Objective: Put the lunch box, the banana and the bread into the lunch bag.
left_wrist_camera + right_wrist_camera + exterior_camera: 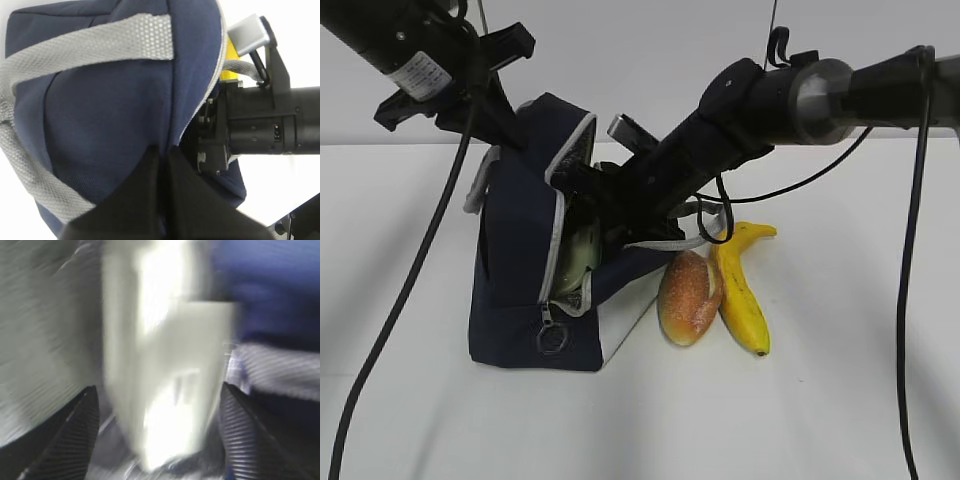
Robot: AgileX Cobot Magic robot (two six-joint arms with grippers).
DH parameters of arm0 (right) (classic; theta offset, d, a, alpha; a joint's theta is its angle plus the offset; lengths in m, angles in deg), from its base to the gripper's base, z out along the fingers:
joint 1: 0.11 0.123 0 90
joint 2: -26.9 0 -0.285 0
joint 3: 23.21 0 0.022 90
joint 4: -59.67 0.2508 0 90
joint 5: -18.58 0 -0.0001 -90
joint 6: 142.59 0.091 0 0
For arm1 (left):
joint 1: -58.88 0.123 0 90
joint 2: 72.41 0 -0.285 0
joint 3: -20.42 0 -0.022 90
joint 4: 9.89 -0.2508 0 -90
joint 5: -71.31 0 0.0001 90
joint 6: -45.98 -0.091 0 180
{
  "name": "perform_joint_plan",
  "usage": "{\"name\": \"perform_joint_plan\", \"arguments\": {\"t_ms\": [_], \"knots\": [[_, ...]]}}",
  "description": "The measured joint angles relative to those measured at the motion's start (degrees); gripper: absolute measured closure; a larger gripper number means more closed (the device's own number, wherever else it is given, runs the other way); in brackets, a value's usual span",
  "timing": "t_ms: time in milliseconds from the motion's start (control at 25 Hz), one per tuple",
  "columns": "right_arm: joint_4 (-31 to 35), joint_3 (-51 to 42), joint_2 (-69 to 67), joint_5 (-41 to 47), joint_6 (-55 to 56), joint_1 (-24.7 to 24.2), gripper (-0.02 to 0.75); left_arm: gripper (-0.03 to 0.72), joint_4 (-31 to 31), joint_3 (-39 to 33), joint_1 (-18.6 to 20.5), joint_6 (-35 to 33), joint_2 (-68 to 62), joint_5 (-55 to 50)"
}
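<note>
The navy lunch bag (510, 290) stands left of centre with its zipper open. My left gripper (505, 130) is shut on the bag's top fabric (110, 110), its fingers (145, 200) pinched together there. My right gripper (588, 205) reaches into the bag's opening. Its jaws (157, 440) stand wide apart, with the blurred pale green lunch box (165, 365) between them and a gap on the left side. The lunch box (578, 258) shows inside the opening. The bread (688, 296) and the banana (740, 290) lie on the table to the right of the bag.
The right arm (270, 120) crosses over the bag's rim. The zipper's ring pull (552, 338) hangs at the bag's front. A grey handle (700, 235) droops toward the bread. The white table (840, 400) extends to the front and right.
</note>
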Motion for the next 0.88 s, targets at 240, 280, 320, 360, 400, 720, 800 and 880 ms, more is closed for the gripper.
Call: {"name": "perform_joint_plan", "arguments": {"t_ms": [240, 280, 320, 360, 400, 720, 800, 880], "knots": [[-1.72, 3.63, -0.28, 6.31, -1.35, -0.86, 0.166, 0.688, 0.02, 0.00, 0.00, 0.00, 0.00, 0.00], [-1.92, 4.93, -0.44, 7.64, -1.81, -1.08, 0.165, 0.688, 0.02, 0.00, 0.00, 0.00, 0.00, -0.05], [-2.34, 6.14, -0.48, 9.06, -2.20, -1.31, 0.164, 0.688, 0.02, 0.00, 0.00, 0.00, 0.00, -0.05], [-2.80, 7.76, -0.57, 10.35, -2.19, -1.61, 0.162, 0.688, -0.03, 0.00, 0.00, 0.00, 0.00, -0.05], [-3.39, 9.47, -0.57, 11.66, -2.19, -1.87, 0.161, 0.688, -0.03, 0.00, 0.00, 0.00, 0.00, -0.05], [-18.57, 20.94, -0.57, 18.17, 5.47, -2.51, 0.159, 0.688, -0.35, 0.00, 0.00, 0.00, 0.00, -0.61], [-22.50, 22.35, -0.57, 18.40, 6.85, -2.51, 0.159, 0.688, -0.49, 0.00, 0.00, 0.00, 0.00, -0.72], [-25.68, 22.71, -0.17, 18.51, 7.92, -2.57, 0.158, 0.688, -1.20, 0.00, 0.00, 0.00, 0.00, -0.98]]}}
